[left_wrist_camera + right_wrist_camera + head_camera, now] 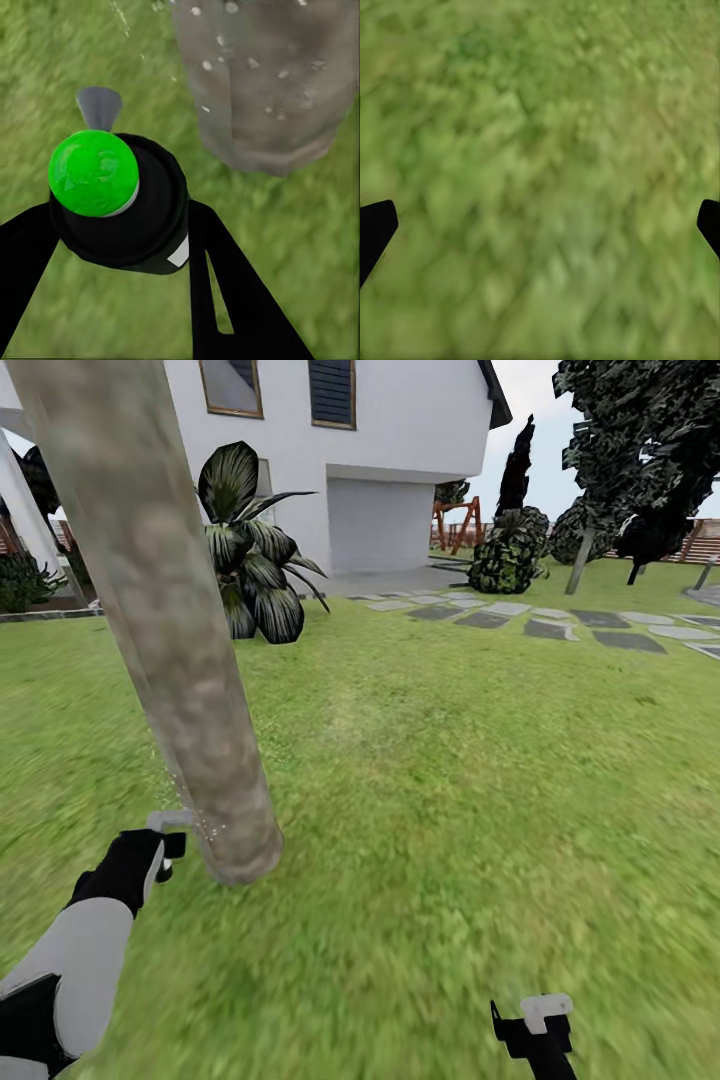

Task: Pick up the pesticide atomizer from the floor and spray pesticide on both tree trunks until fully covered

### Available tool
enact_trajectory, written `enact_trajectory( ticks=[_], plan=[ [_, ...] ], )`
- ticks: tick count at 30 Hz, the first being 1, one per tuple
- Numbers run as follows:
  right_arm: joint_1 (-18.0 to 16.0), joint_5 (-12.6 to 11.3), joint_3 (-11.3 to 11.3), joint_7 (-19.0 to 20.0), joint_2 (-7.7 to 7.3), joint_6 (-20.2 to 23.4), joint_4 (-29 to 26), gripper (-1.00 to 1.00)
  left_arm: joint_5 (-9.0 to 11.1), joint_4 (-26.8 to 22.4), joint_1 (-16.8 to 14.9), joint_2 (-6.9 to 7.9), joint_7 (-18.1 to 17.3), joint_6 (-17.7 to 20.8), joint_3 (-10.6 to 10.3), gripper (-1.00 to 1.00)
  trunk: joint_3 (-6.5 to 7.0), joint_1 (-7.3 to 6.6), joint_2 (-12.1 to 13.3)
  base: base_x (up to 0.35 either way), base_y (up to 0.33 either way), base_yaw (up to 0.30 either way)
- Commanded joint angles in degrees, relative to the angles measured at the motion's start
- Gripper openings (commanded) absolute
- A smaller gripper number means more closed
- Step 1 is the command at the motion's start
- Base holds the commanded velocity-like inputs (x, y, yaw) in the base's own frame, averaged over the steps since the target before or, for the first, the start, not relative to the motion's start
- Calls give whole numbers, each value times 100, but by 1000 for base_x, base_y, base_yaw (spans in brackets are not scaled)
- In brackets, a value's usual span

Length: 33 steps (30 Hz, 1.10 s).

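Atomizer pinched in left pincer beside speckled tree trunk, right pincer spread over grass

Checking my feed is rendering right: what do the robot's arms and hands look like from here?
Left arm: light grey forearm shell, black wrist, black left hand with a pale grey bracket. Right hand is black with a pale grey block on top. In the wrist views the fingers are flat, black and tapering. No cables visible.
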Motion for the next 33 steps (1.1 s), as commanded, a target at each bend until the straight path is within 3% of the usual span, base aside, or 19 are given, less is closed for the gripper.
enact_trajectory(
  ticks=[1,10,18,27,33],
  plan=[
    [0,0,0,1,0,0,0,100,-1,-1,-50,-3,-3,102,1,-100,-1,0,0,0,0,1],
    [0,0,0,-1,0,0,0,100,-13,-4,-97,-26,-4,208,-8,-100,-1,0,0,4,-136,0],
    [0,-3,0,-4,0,0,0,100,-21,-4,-78,-16,-4,208,-8,-100,-1,0,0,177,-231,0],
    [0,0,0,-7,0,0,0,100,-13,12,-27,0,8,183,-35,-100,-1,0,0,36,-263,257],
    [0,-3,0,0,0,0,0,100,-19,34,-25,-7,31,181,-6,-100,-1,0,0,137,-242,43]
  ],
)
